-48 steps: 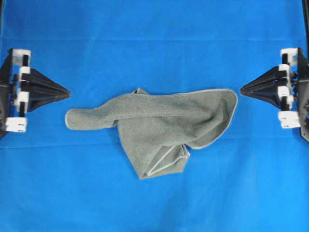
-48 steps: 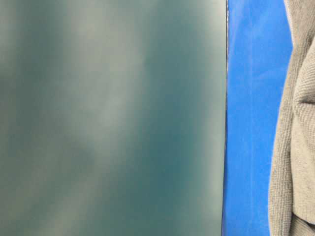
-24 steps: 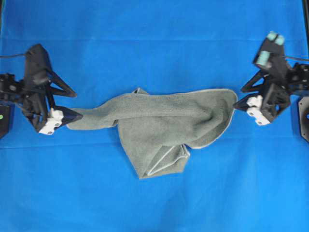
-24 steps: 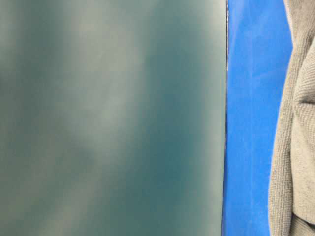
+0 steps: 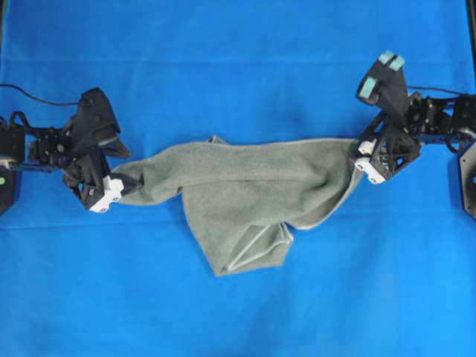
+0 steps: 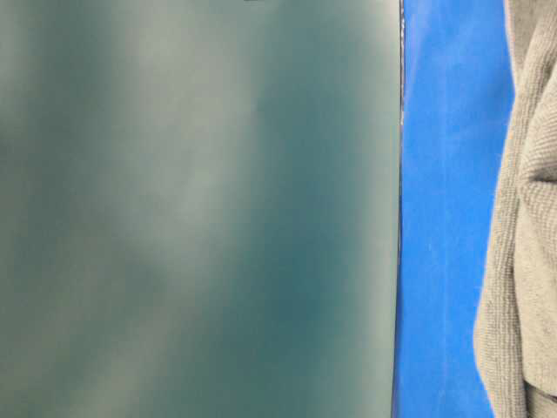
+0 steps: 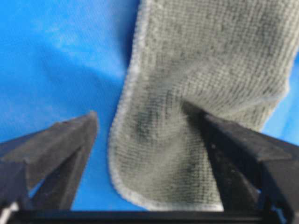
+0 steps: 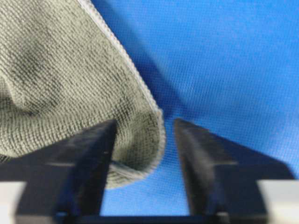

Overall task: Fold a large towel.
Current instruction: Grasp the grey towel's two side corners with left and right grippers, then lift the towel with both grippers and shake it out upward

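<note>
**Op:** Towel (image 5: 238, 197) lies crumpled mid-table on the blue sheet (image 5: 238, 59), stretched left to right with a bunched fold hanging toward the near edge. Not flat anywhere; one layer is rolled over another in the middle.

**Obs:** And the pincers?

**Op:** My left gripper (image 7: 149, 135) is spread wide, straddling the towel's rounded left end. One finger sits on bare sheet, the other presses into the pile on the far side of that end. Nothing pinched. My right gripper (image 8: 142, 154) is parted, narrower than the left, with the hemmed right corner between the fingers. Not clamped either, as far as I can see.

**Obs:** How do you expect it to handle?

**Op:** Soft, limp, light. I judge it will sag and drape the instant it lifts, no stiffness to hold a shape. The fuzzy pile should give good bite, so slipping worries me less than catching two layers at once.

**Obs:** Where to take hold?

**Op:** At the pale hem (image 8: 135, 77), right on the corners. A single edge layer each side, then pull apart to spread it. The left end looks doubled under, so I'd pinch close to the stitching there.

**Obs:** Table-level view?

**Op:** Mostly a blurred grey-green blank; only a strip of towel at its right edge.
</note>
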`<action>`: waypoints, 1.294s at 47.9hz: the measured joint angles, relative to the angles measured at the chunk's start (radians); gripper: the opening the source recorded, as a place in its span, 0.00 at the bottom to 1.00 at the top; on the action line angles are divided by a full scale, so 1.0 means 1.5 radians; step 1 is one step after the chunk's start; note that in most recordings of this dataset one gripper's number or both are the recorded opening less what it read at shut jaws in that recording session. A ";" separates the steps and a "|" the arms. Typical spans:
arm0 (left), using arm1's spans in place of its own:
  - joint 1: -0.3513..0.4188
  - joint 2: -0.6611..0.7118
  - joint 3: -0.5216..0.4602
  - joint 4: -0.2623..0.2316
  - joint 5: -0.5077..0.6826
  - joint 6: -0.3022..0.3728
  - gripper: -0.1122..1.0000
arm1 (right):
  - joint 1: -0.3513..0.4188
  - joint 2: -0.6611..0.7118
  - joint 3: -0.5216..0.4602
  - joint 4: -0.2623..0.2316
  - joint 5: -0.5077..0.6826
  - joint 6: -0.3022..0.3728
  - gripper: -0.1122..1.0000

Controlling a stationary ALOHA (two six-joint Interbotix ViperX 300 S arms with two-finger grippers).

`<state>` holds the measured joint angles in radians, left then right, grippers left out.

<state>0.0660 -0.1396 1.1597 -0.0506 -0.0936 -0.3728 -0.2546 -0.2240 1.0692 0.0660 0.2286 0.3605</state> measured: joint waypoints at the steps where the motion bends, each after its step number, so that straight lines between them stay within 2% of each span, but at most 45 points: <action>1: 0.002 0.001 -0.001 0.000 0.001 0.000 0.81 | 0.000 -0.001 0.000 -0.002 -0.001 -0.001 0.47; 6: 0.009 0.001 -0.003 0.002 0.015 0.001 0.60 | 0.000 -0.001 0.000 -0.010 -0.002 -0.003 0.18; 8: 0.011 0.001 -0.006 0.004 0.028 0.002 0.48 | -0.001 -0.001 0.000 -0.012 -0.002 -0.004 0.11; 14: 0.011 0.000 -0.012 0.004 0.059 0.005 0.19 | 0.000 -0.008 0.000 -0.013 -0.002 -0.007 0.11; 16: 0.010 -0.008 -0.015 0.005 0.076 0.006 0.13 | 0.000 -0.016 -0.001 -0.013 -0.001 -0.006 0.11; 23: 0.010 -0.064 -0.032 0.011 0.161 0.016 0.13 | 0.000 -0.071 -0.008 -0.013 0.019 -0.007 0.11; 29: 0.019 -0.143 -0.066 0.013 0.246 0.033 0.13 | 0.000 -0.151 -0.021 -0.017 0.058 -0.007 0.11; 43: 0.046 -0.335 -0.179 0.014 0.394 0.056 0.13 | 0.001 -0.368 -0.071 -0.038 0.145 -0.009 0.11; 52: 0.065 -0.408 -0.271 0.019 0.468 0.083 0.13 | 0.018 -0.486 -0.122 -0.049 0.160 -0.019 0.11; 56: 0.084 -0.411 -0.306 0.021 0.495 0.115 0.13 | 0.022 -0.515 -0.143 -0.069 0.165 -0.032 0.11; 62: 0.134 -0.393 -0.358 0.022 0.522 0.180 0.13 | 0.006 -0.520 -0.178 -0.119 0.169 -0.036 0.11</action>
<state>0.2669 -0.7286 0.6228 -0.0169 0.6888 -0.1028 -0.2454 -1.0032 0.8023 -0.1120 0.4817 0.3068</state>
